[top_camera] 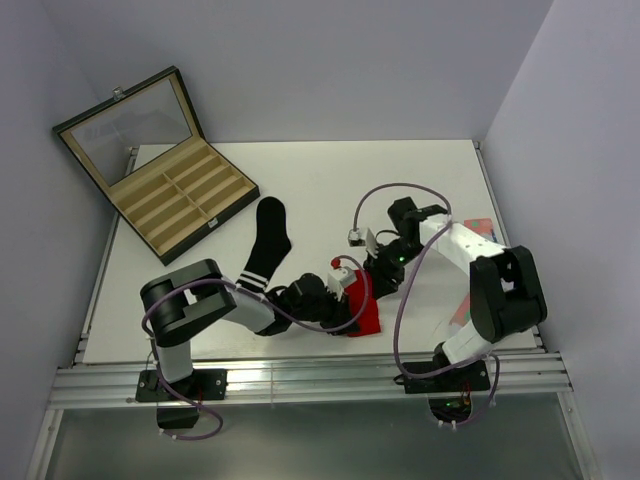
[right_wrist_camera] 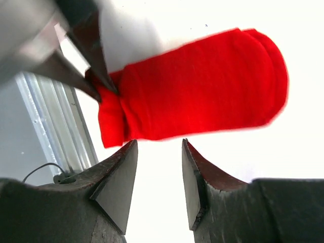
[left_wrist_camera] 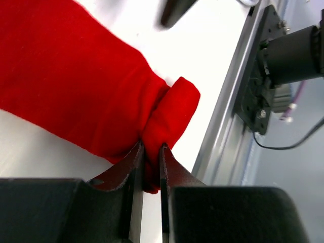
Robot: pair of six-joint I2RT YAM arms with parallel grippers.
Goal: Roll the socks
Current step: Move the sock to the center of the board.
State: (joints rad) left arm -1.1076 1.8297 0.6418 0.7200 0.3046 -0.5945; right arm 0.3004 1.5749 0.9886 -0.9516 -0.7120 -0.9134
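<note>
The red sock (top_camera: 366, 317) lies near the table's front edge, between the two arms. My left gripper (left_wrist_camera: 152, 152) is shut on a folded bunch at one end of the red sock (left_wrist_camera: 76, 86), next to the metal rail. My right gripper (right_wrist_camera: 159, 144) stands open just short of the red sock (right_wrist_camera: 202, 86), with nothing between its fingers. In the right wrist view the left gripper's fingers (right_wrist_camera: 96, 76) pinch the sock's bunched end. The black sock (top_camera: 269, 238) lies flat behind the left arm, its white-striped cuff toward the front.
An open wooden box (top_camera: 180, 205) with a glass lid and several compartments sits at the back left. A salmon-pink cloth (top_camera: 480, 227) shows behind the right arm at the table's right edge. The aluminium rail (top_camera: 300, 375) runs along the front.
</note>
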